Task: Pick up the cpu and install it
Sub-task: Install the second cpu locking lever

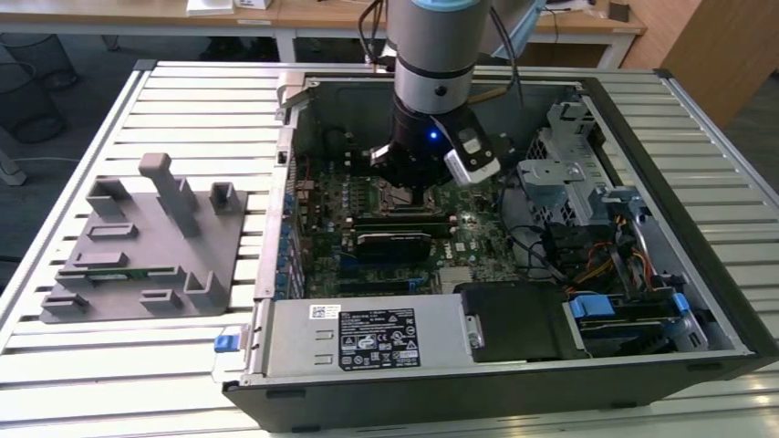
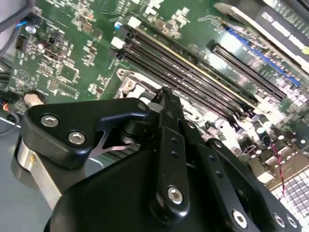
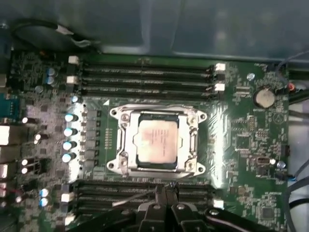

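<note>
We find the small square cpu (image 3: 155,144), silvery top, seated inside the metal-framed socket (image 3: 194,145). The black gripper (image 3: 166,189) hovers beside that socket over memory slots, fingers pinched together, empty. Seating should be checked flush against the frame.

memory slots (image 3: 145,75) flanking socket frame (image 3: 157,141), open above

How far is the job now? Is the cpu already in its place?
Largely done, it seems: the cpu lies flat in the socket on the motherboard, inside the metal frame. The gripper hangs beside the socket, over the memory slots, with nothing seen in it. Whether the frame is latched is unclear.
</note>
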Controlling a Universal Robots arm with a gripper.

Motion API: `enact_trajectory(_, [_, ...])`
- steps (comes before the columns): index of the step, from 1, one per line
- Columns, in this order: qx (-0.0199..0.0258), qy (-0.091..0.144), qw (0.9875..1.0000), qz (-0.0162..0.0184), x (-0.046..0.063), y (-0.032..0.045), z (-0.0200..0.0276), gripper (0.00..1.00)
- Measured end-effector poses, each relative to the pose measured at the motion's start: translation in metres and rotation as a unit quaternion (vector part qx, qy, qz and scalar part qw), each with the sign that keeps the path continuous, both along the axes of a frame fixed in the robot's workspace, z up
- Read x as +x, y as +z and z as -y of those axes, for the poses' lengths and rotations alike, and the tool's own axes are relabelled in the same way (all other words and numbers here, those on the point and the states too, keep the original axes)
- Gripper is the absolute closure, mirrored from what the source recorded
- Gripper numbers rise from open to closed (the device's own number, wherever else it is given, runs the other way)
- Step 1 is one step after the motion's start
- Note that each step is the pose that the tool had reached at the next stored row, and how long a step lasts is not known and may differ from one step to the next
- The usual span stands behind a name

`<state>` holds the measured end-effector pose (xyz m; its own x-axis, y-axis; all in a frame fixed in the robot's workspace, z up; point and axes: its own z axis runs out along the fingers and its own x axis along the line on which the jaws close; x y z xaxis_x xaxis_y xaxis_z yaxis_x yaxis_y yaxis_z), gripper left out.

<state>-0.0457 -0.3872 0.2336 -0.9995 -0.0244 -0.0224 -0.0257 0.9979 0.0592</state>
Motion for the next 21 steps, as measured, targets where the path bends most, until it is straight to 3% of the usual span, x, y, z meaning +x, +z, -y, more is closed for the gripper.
enact_trajectory(8, [0.0001,0.0,1.0,0.0,-0.021,-0.0019,0.0002,0.89])
enact_trajectory(21, [0.0047,0.0,1.0,-0.0008,-0.023,-0.0195,0.0002,0.89])
